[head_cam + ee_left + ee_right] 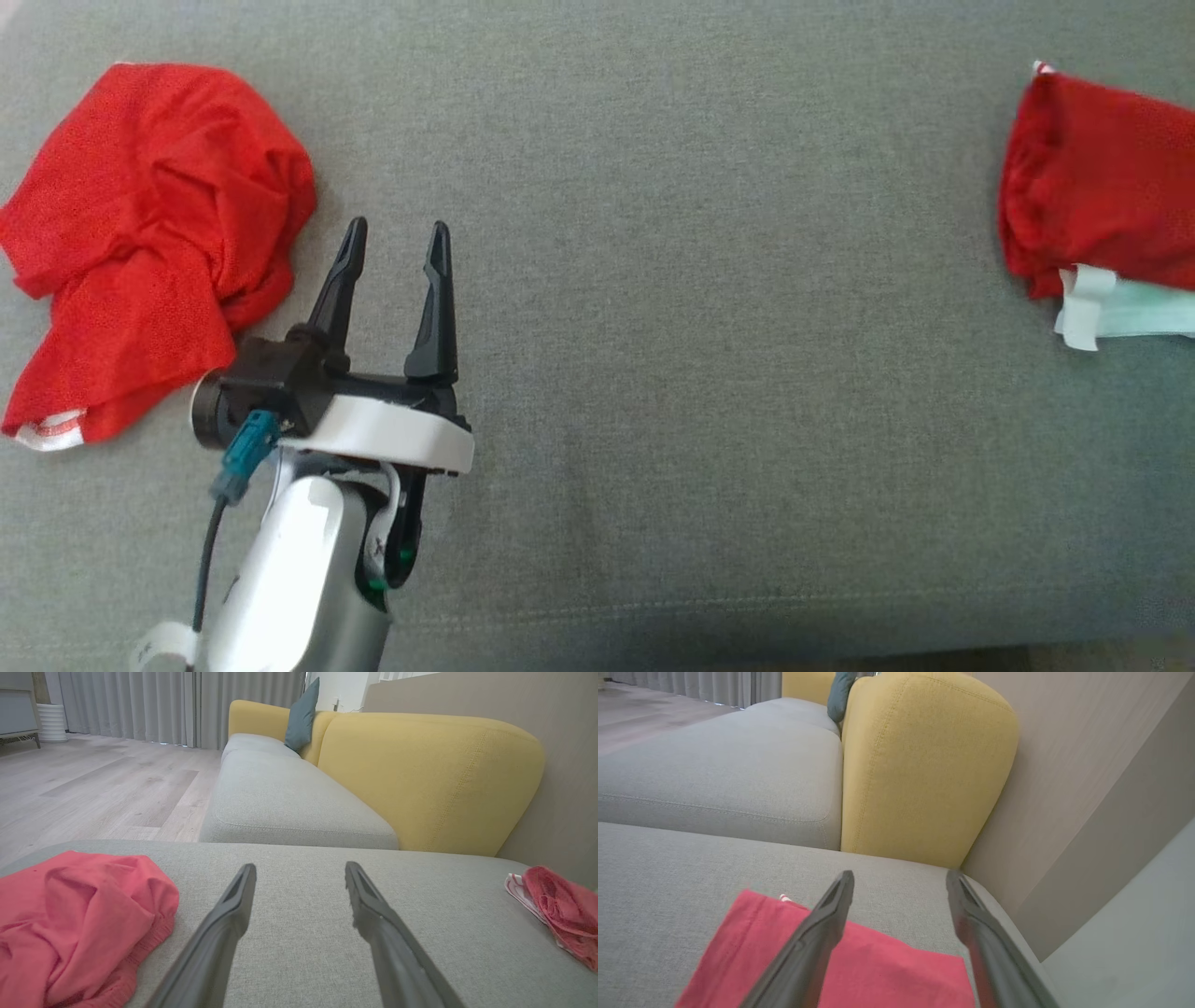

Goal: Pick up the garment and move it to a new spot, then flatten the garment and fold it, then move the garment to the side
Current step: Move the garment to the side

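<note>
Shows a wide grey cushion [709,280] with red cloth at both ends.

At the far right edge, squared into a neat block and lying flat: the folded red garment [1102,177]. Poking out at its near edge, seemingly from under it: a pale green and white cloth [1130,313]. In the right wrist view, sits near the cushion's corner, close to the yellow backrest [924,765] and the beige wall [1064,788]. Above it, the right gripper [900,877], jaws spread, nothing between them. One finger crossing the red fabric in that view; contact impossible to tell.

At the far left, heaped and wrinkled: the crumpled red garment [149,233], with a strip of white trim at its near corner. Just beside that heap, toward the middle of the cushion: the left gripper [397,229], jaws spread wide and empty, pointing away from the robot over bare grey fabric, clear of the cloth.

Well apart, the two red pieces, with open cushion between.

Beyond, in the left wrist view: a second grey seat [289,798], a teal pillow [301,716] against the yellow back, pale wooden floor [93,779] and grey curtains [163,704].
</note>
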